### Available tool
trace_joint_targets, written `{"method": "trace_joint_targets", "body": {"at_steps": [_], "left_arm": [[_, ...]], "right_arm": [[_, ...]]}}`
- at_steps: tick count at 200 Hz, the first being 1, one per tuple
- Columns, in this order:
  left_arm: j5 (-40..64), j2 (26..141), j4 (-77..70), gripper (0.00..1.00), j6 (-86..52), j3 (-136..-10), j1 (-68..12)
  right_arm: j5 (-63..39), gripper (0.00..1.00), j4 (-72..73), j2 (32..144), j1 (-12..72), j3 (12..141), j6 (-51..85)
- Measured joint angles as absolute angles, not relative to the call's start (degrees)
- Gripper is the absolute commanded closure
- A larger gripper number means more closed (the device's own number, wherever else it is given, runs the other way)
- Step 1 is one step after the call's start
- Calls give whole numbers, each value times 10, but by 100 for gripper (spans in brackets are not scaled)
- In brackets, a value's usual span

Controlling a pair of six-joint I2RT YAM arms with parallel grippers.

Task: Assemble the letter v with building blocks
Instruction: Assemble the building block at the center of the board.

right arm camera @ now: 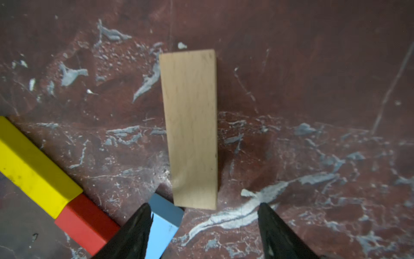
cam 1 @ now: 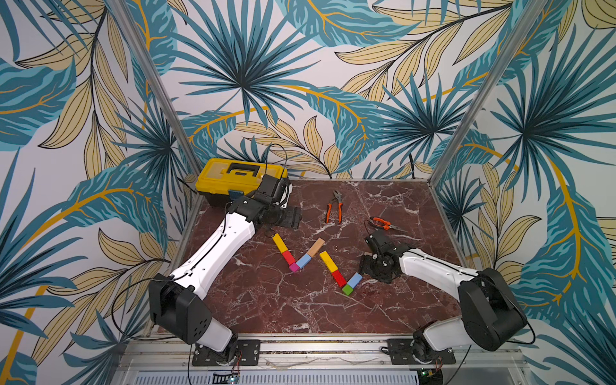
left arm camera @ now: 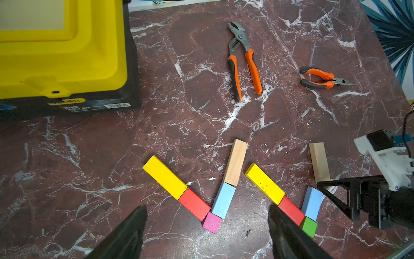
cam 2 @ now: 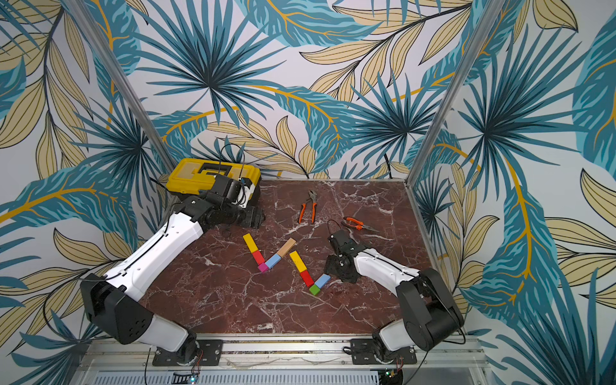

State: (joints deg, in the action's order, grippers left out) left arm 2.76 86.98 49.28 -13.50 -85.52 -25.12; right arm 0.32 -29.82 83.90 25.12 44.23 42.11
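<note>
In both top views two block figures lie mid-table. The far one is a whole letter v: yellow bar (cam 1: 279,242), red block (cam 1: 288,257), magenta cube (cam 1: 294,267), light-blue block (cam 1: 302,261), plain-wood bar (cam 1: 316,246). The nearer figure has a yellow bar (cam 1: 328,261), red block (cam 1: 339,278), green cube (cam 1: 347,289) and light-blue block (cam 1: 355,279). A second plain-wood bar (right arm camera: 190,127) lies flat just past that light-blue block (right arm camera: 164,222). My right gripper (right arm camera: 205,208) hangs open over its near end, gripping nothing. My left gripper (left arm camera: 207,212) is open and empty, back by the toolbox.
A yellow toolbox (cam 1: 240,178) stands at the back left corner, behind the left wrist. Orange-handled pliers (cam 1: 334,206) lie at the back middle. Smaller needle-nose pliers (cam 1: 386,224) lie just behind the right wrist. Aluminium posts (cam 1: 466,133) frame the back corners.
</note>
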Motion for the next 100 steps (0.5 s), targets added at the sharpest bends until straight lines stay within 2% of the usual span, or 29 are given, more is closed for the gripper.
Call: {"method": "trace_joint_targets", "body": {"at_steps": [100], "left_arm": [[28,870,491,14,-135,-855,-251]], "right_arm": [[-35,23,-237,866,275,448,424]]}}
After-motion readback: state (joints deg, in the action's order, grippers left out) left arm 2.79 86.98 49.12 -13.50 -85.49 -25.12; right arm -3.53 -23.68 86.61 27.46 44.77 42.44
